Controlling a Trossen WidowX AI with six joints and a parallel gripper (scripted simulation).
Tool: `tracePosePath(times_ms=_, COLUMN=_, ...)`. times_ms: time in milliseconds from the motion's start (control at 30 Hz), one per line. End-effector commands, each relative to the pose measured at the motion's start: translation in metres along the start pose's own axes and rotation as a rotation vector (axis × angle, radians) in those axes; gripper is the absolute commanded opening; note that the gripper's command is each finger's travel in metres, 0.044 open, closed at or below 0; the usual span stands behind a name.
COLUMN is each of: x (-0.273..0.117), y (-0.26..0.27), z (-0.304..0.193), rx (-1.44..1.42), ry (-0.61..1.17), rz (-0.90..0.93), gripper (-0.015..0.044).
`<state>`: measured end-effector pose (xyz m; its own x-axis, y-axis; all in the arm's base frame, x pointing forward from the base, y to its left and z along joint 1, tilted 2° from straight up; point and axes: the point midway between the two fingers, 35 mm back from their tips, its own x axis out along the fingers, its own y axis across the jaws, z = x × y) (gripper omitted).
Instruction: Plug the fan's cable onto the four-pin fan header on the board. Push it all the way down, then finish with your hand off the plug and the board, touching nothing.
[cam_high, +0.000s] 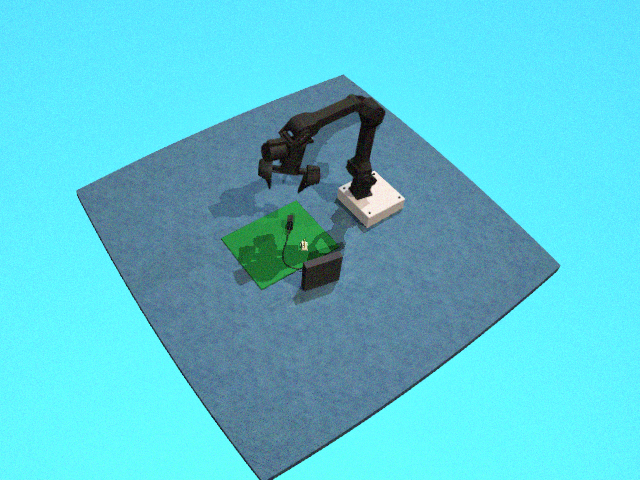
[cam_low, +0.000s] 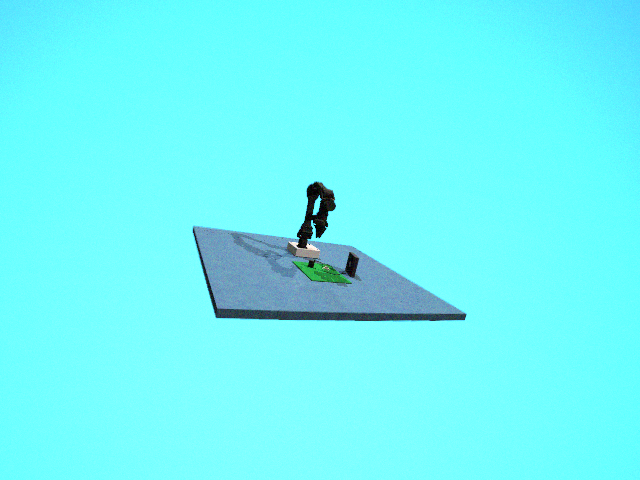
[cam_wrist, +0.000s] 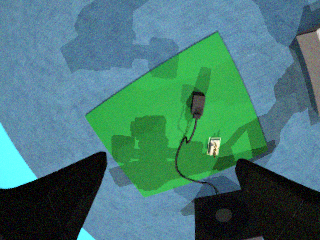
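Landmark = board (cam_high: 268, 248), flat green square lying on the counter (cam_high: 206, 335), which is a blue felt-textured slab.

Left to right, top view:
- Left part of the board: bare green, only the arm's shadow on it.
- Gripper (cam_high: 287, 183) hangs above the counter just beyond the board's far corner, well above it. Jaws wide open, nothing in them, touching nothing. Matte black, tapered wedge-shaped tips.
- Plug (cam_high: 290, 222): small dark rectangular block lying on the board near its far corner. Not seated on the header.
- Cable (cam_high: 284, 250): thin black line, curves from the plug across the board toward the fan.
- Header (cam_high: 303, 244): small pale block on the board near its right edge, apart from the plug.
- Fan (cam_high: 322, 272): dark flat box, standing upright on the counter just off the board's near-right edge.
- Arm base (cam_high: 370, 201): white square block, right of the board, on the counter.

No containers in view.
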<state>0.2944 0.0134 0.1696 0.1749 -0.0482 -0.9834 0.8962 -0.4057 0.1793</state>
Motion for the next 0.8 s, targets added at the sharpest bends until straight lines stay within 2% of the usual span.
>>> tracePosePath(times_ms=0, x=0.017, y=-0.023, z=0.014, rx=0.008, ry=-0.041, rz=-0.168, gripper=0.044)
tracePosePath(times_ms=200, x=0.024, y=-0.023, z=0.013, rx=0.008, ry=-0.041, rz=-0.168, gripper=0.044)
tracePosePath(times_ms=500, x=0.114, y=-0.039, z=0.017, rx=0.008, ry=-0.042, rz=-0.168, gripper=0.044)
tracePosePath(times_ms=767, x=0.118, y=-0.04, z=0.018, rx=0.008, ry=-0.042, rz=-0.168, gripper=0.044)
